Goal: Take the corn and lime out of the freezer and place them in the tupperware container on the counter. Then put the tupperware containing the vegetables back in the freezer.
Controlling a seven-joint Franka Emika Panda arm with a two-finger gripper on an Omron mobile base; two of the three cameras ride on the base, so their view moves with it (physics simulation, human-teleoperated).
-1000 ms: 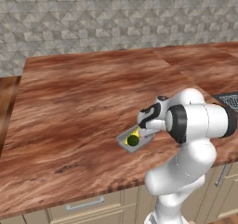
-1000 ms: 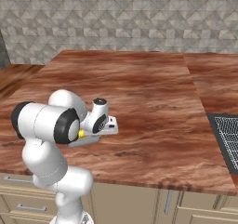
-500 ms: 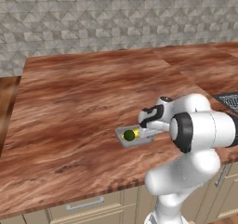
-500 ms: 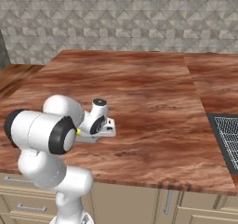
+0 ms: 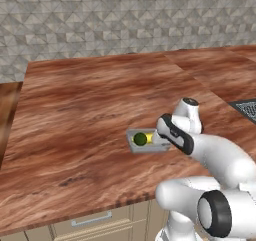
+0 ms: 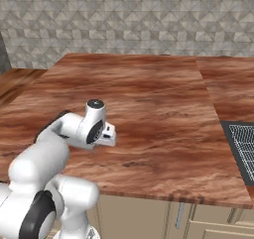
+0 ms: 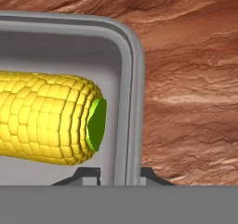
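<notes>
While the counter (image 5: 90, 100) spreads broad and reddish-brown under a grey tiled wall (image 5: 100, 20), the tupperware container (image 5: 135, 146) is held above it near the front edge, holding the corn (image 7: 46, 123) and the lime (image 5: 140, 139) side by side. At the tray's short end wall, the gripper (image 7: 120, 173) is clenched on the rim, one fingertip inside and one outside.
</notes>
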